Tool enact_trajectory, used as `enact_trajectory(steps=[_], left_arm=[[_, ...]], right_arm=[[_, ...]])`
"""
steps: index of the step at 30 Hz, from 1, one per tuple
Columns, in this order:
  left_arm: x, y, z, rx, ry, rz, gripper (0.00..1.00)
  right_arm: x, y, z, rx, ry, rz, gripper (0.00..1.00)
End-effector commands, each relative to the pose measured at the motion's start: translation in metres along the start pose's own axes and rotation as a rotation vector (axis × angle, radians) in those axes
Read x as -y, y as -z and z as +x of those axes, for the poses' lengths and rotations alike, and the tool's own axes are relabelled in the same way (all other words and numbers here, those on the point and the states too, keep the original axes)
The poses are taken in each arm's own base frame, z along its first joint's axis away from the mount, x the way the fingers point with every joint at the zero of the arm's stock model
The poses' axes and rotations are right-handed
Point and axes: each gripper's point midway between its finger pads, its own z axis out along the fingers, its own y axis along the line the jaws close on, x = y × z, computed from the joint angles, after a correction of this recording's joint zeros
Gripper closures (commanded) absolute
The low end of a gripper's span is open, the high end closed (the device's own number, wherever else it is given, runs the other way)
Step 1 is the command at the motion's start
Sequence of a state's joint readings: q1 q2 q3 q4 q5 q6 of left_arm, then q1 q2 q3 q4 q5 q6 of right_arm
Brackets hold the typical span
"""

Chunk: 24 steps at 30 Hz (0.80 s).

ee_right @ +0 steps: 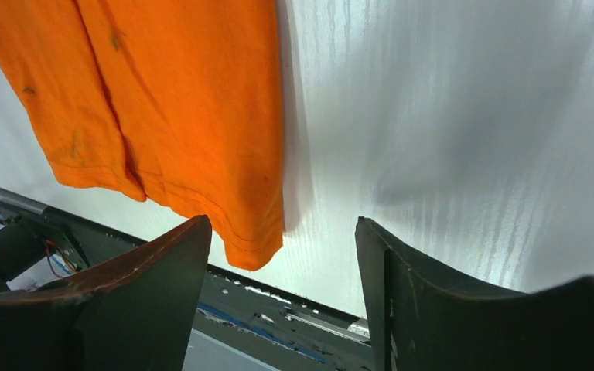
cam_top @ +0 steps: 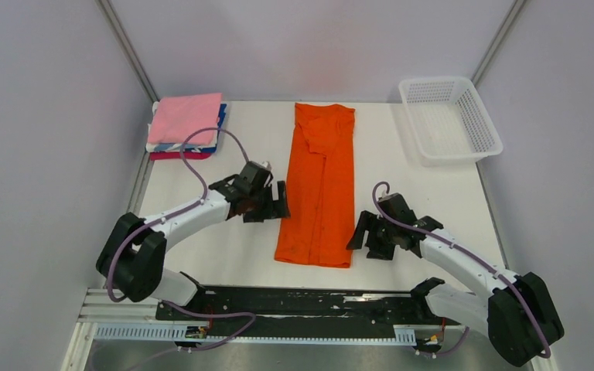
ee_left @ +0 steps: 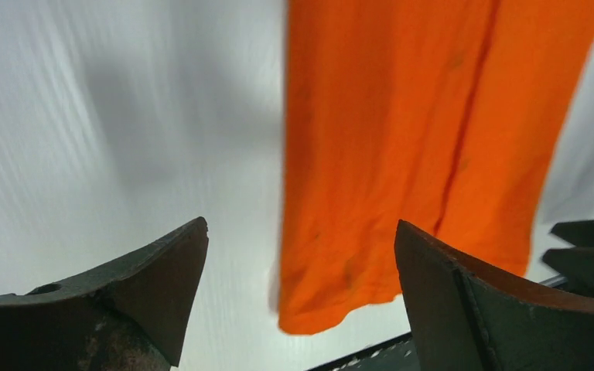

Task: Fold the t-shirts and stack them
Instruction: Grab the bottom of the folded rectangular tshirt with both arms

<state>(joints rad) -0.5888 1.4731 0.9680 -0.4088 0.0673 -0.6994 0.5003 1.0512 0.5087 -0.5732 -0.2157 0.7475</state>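
The orange t-shirt (cam_top: 321, 185) lies on the white table, folded into a long narrow strip running from far to near. It also shows in the left wrist view (ee_left: 402, 154) and in the right wrist view (ee_right: 178, 108). My left gripper (cam_top: 278, 202) is open and empty, just left of the strip's middle. My right gripper (cam_top: 362, 232) is open and empty, just right of the strip's near end. A stack of folded t-shirts (cam_top: 187, 125), pink on top with white, blue and magenta beneath, sits at the far left corner.
A white plastic mesh basket (cam_top: 450, 120) stands at the far right corner. The black mounting rail (cam_top: 302, 303) runs along the near edge. Grey walls close in the table on left, right and back.
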Motion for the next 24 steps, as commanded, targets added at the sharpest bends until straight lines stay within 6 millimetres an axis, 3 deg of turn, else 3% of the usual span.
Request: enact_trajectory(steps=[1,7,14,24], left_arm=[[-0.021,0.014,0.044,-0.013,0.076,-0.02,0.05],[-0.028,0.022,0.084,-0.07,0.092,0.005,0.17],[-0.027,0.012,0.12,-0.181,0.069,-0.004,0.36],[-0.03,0.0,0.15,-0.265,0.055,-0.036,0.45]], right_arm=[[-0.01,-0.004,0.001,-0.011,-0.027,-0.068,0.35],[-0.004,-0.014,0.018,-0.073,-0.051,-0.079,0.57],[0.0,-0.018,0.033,-0.121,-0.074,-0.104,0.67],[0.009,-0.023,0.044,-0.156,-0.087,-0.093,0.77]])
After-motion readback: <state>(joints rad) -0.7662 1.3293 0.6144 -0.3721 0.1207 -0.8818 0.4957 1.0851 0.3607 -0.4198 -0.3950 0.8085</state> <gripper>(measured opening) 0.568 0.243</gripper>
